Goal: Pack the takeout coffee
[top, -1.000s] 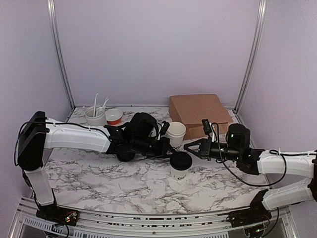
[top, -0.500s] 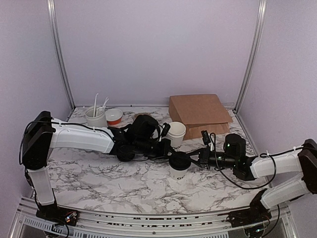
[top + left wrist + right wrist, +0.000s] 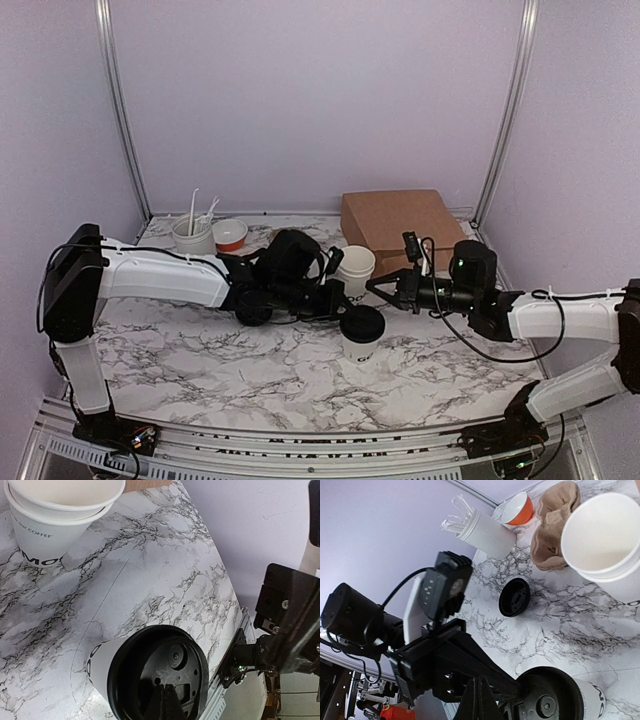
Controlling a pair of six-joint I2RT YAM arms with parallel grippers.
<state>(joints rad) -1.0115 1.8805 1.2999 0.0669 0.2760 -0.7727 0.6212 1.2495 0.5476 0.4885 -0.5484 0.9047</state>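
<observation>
The takeout coffee (image 3: pixel 362 333), a white paper cup with black lettering and a black dome lid, stands upright mid-table. It also shows in the left wrist view (image 3: pixel 157 675) and the right wrist view (image 3: pixel 555 702). My left gripper (image 3: pixel 338 300) is shut and empty, its tips at the lid's left rim; they sit over the lid in its own view (image 3: pixel 165 702). My right gripper (image 3: pixel 372 288) is shut and empty, raised just behind and right of the coffee, its fingertips (image 3: pixel 481 700) pointing towards the left gripper.
Stacked lidless white cups (image 3: pixel 355 268) stand just behind the coffee. A brown paper bag (image 3: pixel 400 225) lies at the back right. A loose black lid (image 3: pixel 515 597), a brown crumpled thing (image 3: pixel 555 525), an orange bowl (image 3: pixel 230 235) and a white tub of utensils (image 3: pixel 192 235) sit at the back left.
My right gripper dipped low beside the coffee's right side half a second ago, then rose and moved back and left. The left arm and the coffee have stayed almost still.
</observation>
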